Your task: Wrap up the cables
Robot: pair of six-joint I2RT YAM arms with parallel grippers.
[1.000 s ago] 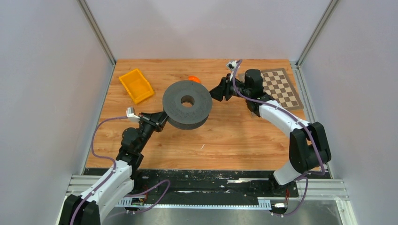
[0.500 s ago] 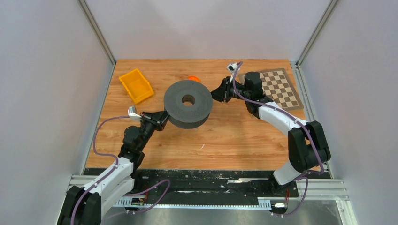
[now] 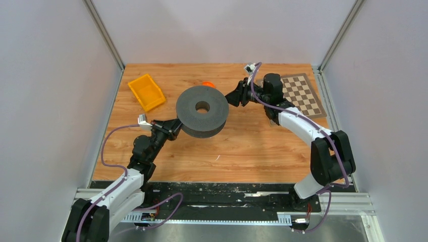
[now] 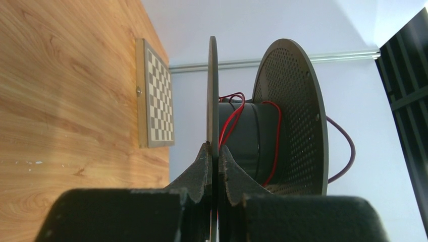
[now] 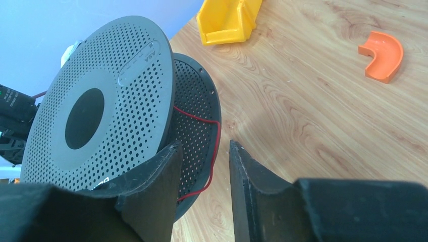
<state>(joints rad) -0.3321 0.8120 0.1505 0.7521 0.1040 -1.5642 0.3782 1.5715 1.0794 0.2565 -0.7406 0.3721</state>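
A dark grey perforated spool [image 3: 202, 112] is held tilted above the table's middle. My left gripper [image 3: 174, 128] is shut on the rim of one flange [image 4: 212, 91], with the fingers clamped either side of the thin disc. A thin red wire [image 4: 229, 121], the cable, lies in loose turns round the hub between the two flanges. My right gripper [image 3: 233, 98] is open at the spool's right edge. In the right wrist view the wire [image 5: 216, 143] runs over the lower flange in the gap between the open fingers [image 5: 204, 147], touching neither.
A yellow bin [image 3: 146, 92] sits at the back left. A small orange curved piece [image 3: 208, 84] lies behind the spool. A checkerboard [image 3: 302, 94] lies at the back right, under the right arm. Grey walls close in both sides.
The spool and my left gripper have shifted slightly to the right. My right gripper has stayed open at the spool's right edge, barely moving.
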